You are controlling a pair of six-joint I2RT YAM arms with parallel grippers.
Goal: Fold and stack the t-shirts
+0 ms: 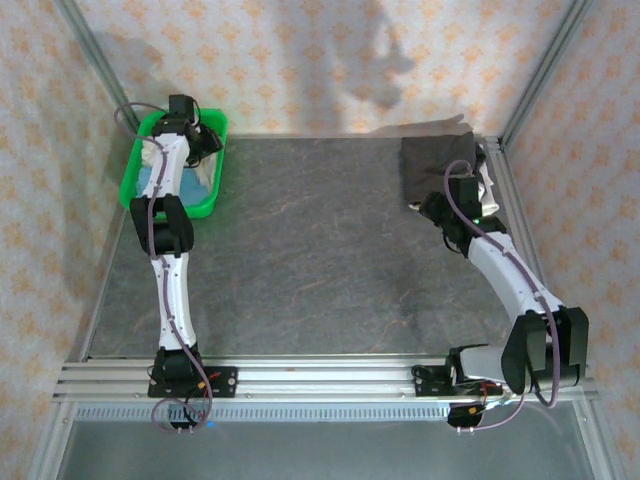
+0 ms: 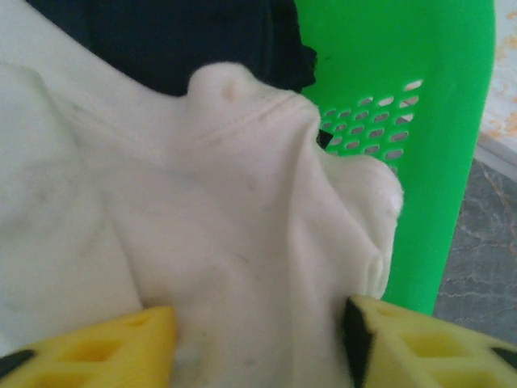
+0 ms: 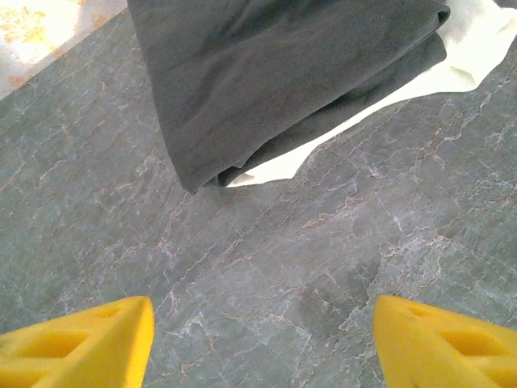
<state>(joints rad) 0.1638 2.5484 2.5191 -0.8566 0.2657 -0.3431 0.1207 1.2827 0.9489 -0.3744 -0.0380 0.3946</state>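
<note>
My left gripper (image 2: pixel 258 339) reaches down into the green basket (image 2: pixel 380 65), and its yellow fingers are closing on a raised bunch of the off-white t-shirt (image 2: pixel 226 202). A dark navy t-shirt (image 2: pixel 178 32) lies behind that bunch. From above, the left gripper (image 1: pixel 197 138) is over the basket (image 1: pixel 133 170) at the back left. A folded dark grey t-shirt (image 3: pixel 275 73) rests on an off-white one (image 3: pixel 477 40) at the back right (image 1: pixel 437 165). My right gripper (image 3: pixel 262 339) hangs open over bare table just short of that stack (image 1: pixel 435 207), holding nothing.
The grey marbled table (image 1: pixel 300 250) stretches between the basket and the stack. Metal frame rails (image 1: pixel 505 200) run close along the right side of the stack. Patterned walls enclose the back and sides.
</note>
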